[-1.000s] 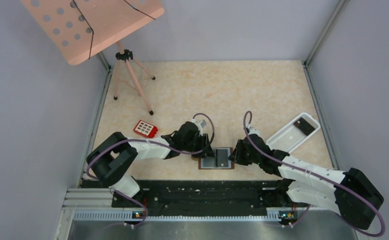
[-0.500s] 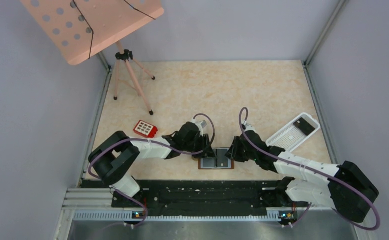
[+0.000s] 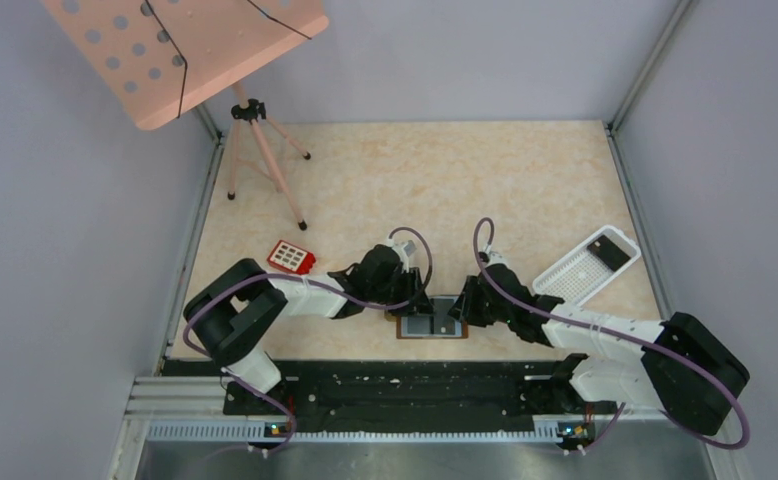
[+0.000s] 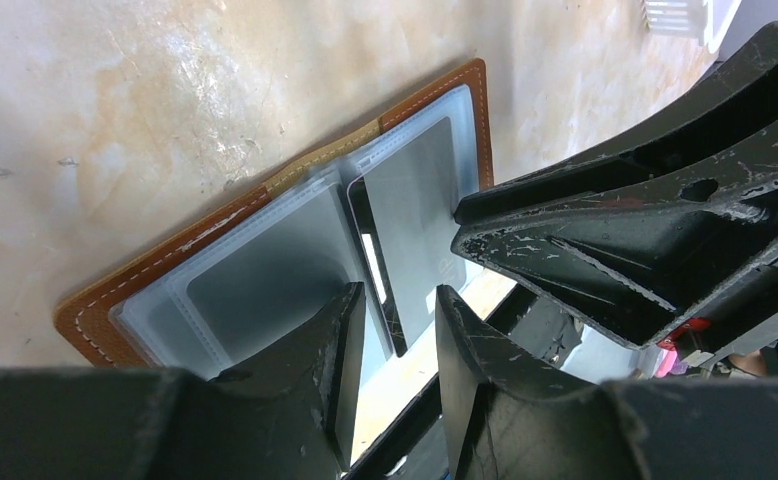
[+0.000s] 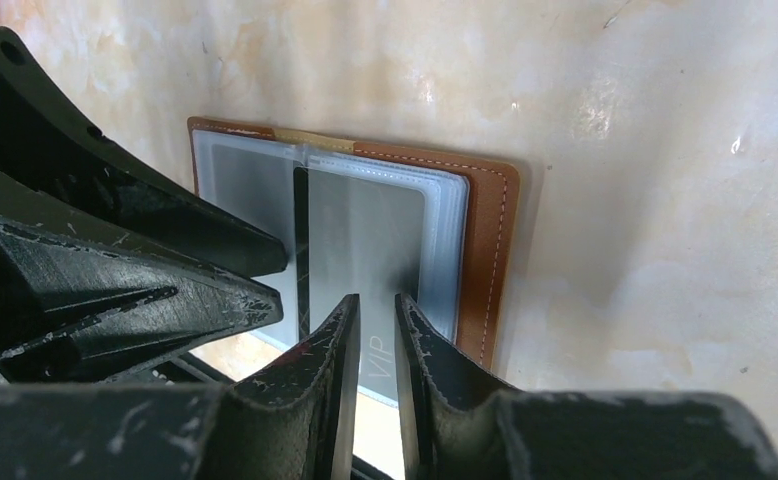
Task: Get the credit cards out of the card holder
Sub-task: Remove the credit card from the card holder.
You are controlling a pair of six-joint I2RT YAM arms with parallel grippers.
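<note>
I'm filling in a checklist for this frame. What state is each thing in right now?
card holder: open, lying flat on the table.
grey card: partly slid out of its clear sleeve.
left gripper: open, low over the holder.
right gripper: jaws narrowly apart, tips at the card.
white tray: holds a dark flat item.
red keypad block: lying flat, untouched.
music stand: upright.

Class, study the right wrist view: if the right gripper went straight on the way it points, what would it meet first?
Most likely the grey card in the open card holder: the right gripper points down at its near edge. Depth is unclear, so it may be touching it now.
</note>
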